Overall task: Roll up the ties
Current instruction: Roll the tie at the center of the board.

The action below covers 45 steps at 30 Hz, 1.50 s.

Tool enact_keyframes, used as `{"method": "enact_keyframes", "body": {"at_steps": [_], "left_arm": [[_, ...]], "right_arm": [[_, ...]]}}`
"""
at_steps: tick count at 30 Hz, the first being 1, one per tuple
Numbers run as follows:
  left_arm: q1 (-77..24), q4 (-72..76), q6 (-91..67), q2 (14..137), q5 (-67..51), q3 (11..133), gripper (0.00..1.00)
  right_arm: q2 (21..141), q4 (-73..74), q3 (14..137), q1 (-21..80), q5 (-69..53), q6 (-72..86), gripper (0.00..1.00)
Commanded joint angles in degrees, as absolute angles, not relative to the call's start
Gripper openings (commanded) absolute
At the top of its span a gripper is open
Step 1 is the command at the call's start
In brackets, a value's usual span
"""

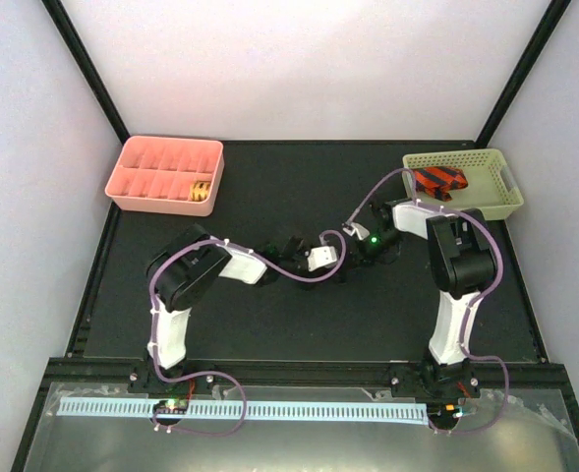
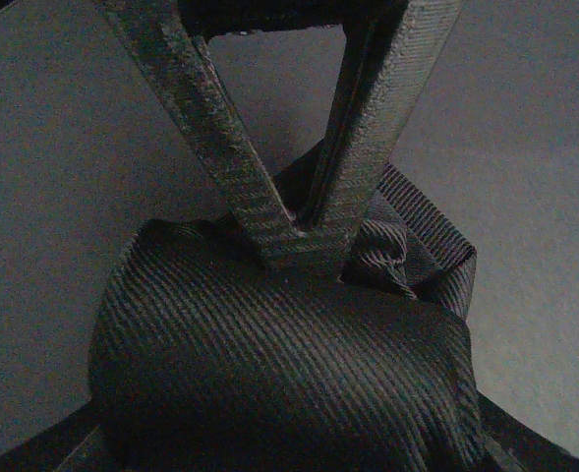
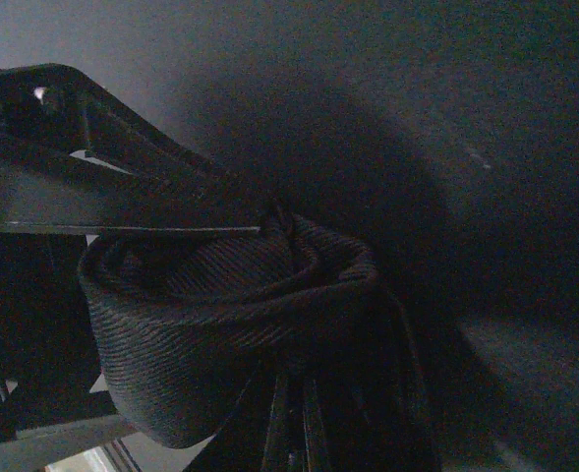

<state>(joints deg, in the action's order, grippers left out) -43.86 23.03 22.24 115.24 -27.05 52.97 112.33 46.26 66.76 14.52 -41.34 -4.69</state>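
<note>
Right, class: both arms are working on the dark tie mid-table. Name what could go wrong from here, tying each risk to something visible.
1. The dark tie is coiled loosely, with a hollow between its layers, so it may spring open if released.
2. The left gripper pinches only a small fold at the roll's edge, which could slip.
3. The right gripper works right beside it in the top view, so they might collide.

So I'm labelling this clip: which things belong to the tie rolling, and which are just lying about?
In the job:
dark tie
left gripper, pinching it
right gripper, at the same roll
striped tie in the basket
rolled tie in the pink tray

Lying about:
slotted strip along the near edge
</note>
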Motion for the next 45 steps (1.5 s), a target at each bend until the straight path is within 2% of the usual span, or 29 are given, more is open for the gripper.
{"method": "enact_keyframes", "body": {"at_steps": [1, 3, 6, 13, 19, 23, 29, 32, 36, 39, 42, 45], "left_arm": [[-43.77, 17.45, 23.14, 110.46, -25.81, 49.47, 0.62], [-43.77, 16.93, 22.19, 109.17, -25.52, 48.38, 0.79], [-43.33, 18.72, 20.54, 107.58, -25.41, 46.95, 0.88], [-41.92, 23.21, 20.91, 109.62, -26.90, 48.43, 0.98], [-41.92, 25.29, 21.65, 111.78, -31.65, 50.18, 0.99], [-42.21, 24.78, 22.06, 113.20, -33.62, 51.44, 0.90], [-42.54, 21.24, 23.81, 113.84, -32.40, 51.64, 0.66], [-42.63, 19.33, 24.37, 112.90, -30.12, 50.79, 0.60], [-42.94, 15.57, 24.58, 112.48, -28.14, 50.79, 0.56], [-43.76, 13.43, 24.94, 112.59, -26.29, 51.20, 0.54], [-44.32, 11.50, 25.19, 112.97, -24.59, 52.02, 0.53], [-44.85, 10.40, 25.76, 113.48, -23.27, 52.44, 0.53]], "right_arm": [[115.60, 43.93, 68.06, 17.79, -37.42, -5.53, 0.02], [115.72, 43.73, 68.37, 18.70, -37.31, -5.62, 0.02], [116.04, 43.97, 68.40, 18.98, -36.48, -5.93, 0.02], [115.07, 44.72, 67.09, 18.99, -35.72, -7.10, 0.02], [114.62, 45.64, 65.75, 19.00, -35.51, -7.89, 0.02], [114.20, 46.16, 64.46, 18.98, -34.97, -8.58, 0.02], [113.79, 47.12, 65.52, 18.76, -35.07, -9.13, 0.02], [113.17, 48.45, 67.45, 18.11, -36.65, -9.50, 0.04], [110.79, 49.23, 69.07, 16.23, -39.90, -9.62, 0.25], [108.30, 49.60, 69.27, 15.41, -41.46, -9.25, 0.36], [106.14, 49.90, 68.43, 15.29, -43.39, -8.71, 0.41], [105.03, 48.11, 67.16, 15.36, -46.52, -6.23, 0.51]]}}
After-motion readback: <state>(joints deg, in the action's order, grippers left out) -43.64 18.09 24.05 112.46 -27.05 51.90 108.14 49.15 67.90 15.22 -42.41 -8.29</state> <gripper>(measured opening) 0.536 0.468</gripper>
